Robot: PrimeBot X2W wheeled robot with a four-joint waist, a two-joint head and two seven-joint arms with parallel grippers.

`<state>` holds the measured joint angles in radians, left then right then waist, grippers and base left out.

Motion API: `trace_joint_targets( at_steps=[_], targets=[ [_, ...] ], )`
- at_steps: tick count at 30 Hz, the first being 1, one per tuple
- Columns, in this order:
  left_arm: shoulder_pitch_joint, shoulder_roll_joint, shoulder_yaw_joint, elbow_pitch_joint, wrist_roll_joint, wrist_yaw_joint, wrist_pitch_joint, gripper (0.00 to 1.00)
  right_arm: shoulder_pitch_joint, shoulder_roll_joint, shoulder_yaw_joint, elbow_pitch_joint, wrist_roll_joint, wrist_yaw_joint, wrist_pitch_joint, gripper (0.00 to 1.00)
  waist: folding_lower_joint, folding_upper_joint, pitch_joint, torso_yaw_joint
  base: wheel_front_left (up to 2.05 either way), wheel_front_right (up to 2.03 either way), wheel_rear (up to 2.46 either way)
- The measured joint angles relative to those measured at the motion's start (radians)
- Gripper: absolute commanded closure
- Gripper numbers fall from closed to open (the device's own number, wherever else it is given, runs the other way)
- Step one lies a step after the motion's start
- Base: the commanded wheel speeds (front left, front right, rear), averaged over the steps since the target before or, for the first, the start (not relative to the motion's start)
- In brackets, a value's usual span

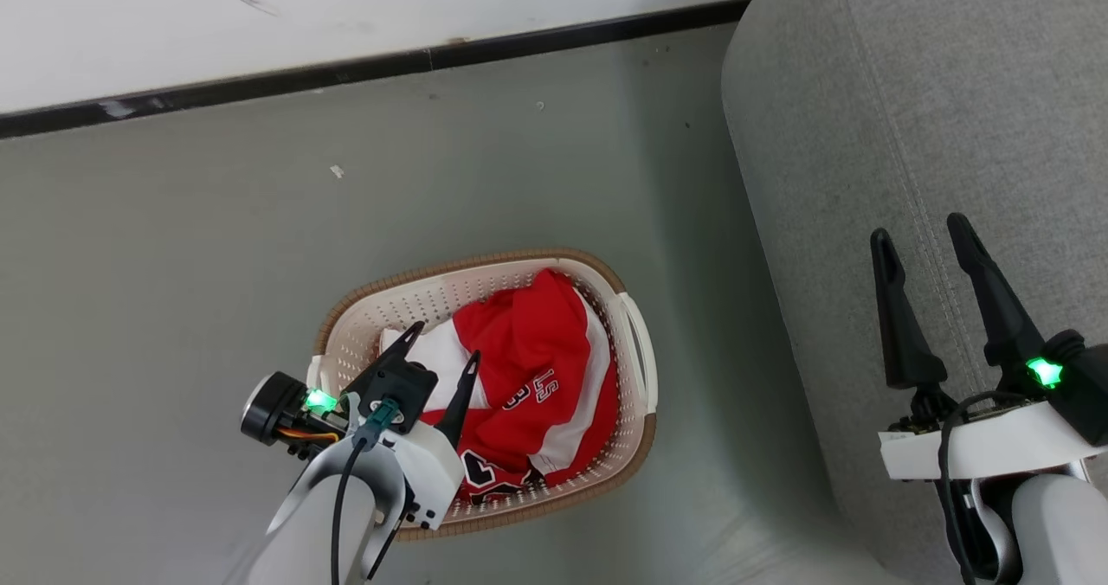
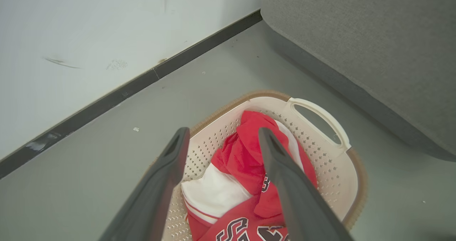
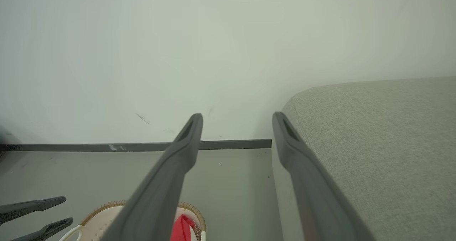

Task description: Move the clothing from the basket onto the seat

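The clothing (image 1: 528,369) is a heap of red and white garments with black letters, lying in the cream basket (image 1: 636,343) on the floor. My left gripper (image 1: 443,341) hangs open just above the heap's left part, holding nothing. From the left wrist, the clothing (image 2: 245,162) lies between and beyond the open left gripper (image 2: 221,134), inside the basket (image 2: 335,177). The light-grey seat (image 1: 909,92) rises at the right. Over its near edge my right gripper (image 1: 919,232) stands open and empty. In the right wrist view the right gripper (image 3: 236,117) points at the wall beside the seat (image 3: 384,141).
A white wall (image 1: 346,5) with a dark baseboard (image 1: 372,70) runs along the far side. Grey floor (image 1: 173,247) surrounds the basket, with a strip of it between basket and seat. The right wrist view catches the basket's rim (image 3: 103,209) and the left gripper's fingertips (image 3: 42,202).
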<state>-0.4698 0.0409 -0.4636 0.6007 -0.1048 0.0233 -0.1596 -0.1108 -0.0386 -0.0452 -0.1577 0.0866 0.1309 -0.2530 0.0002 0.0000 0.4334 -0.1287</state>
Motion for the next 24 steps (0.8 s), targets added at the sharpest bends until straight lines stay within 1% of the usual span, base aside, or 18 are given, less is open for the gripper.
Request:
trace_joint_targets(
  at_steps=[14,18,24],
  targets=[
    [-0.114,0.001,0.001,0.092,0.021,0.0,-0.01,0.0,-0.12,0.0,0.027,-0.032,0.041,0.0,-0.002,0.0,0.0,0.0,0.171,-0.077,0.0,0.0,0.0],
    [-0.135,0.001,0.0,0.108,0.029,0.0,-0.013,0.0,-0.15,0.0,0.031,-0.037,0.052,0.0,-0.002,0.0,0.0,0.0,0.204,-0.094,0.0,0.0,0.0],
    [-0.176,0.006,-0.003,0.143,0.039,-0.009,-0.019,0.0,-0.199,-0.001,0.053,-0.04,0.081,0.0,-0.002,0.0,0.0,0.0,0.268,-0.128,0.0,0.0,0.0]
  ],
)
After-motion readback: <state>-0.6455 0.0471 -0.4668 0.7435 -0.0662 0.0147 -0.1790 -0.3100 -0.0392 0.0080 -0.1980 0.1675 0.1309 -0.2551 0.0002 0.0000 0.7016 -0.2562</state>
